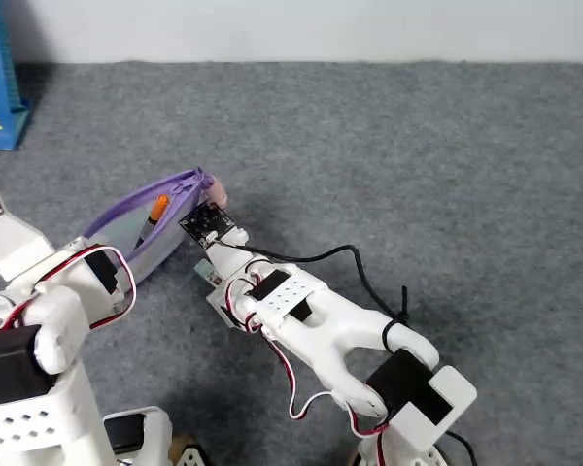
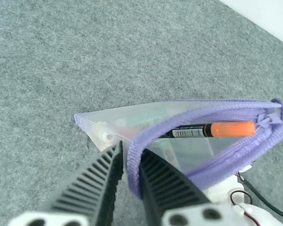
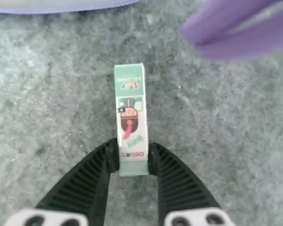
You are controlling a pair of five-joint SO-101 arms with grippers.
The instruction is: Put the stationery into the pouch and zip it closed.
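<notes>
The left pincer is clamped on the purple zip edge of the clear plastic pouch, which is gaping open on the grey felt surface. The right pincer is closed around a small green-and-white sleeved eraser, just beside the pouch. A black pen with an orange cap is seen inside the pouch from the left wrist view.

The pen lies in the pouch, the eraser seemingly just beside.
</notes>
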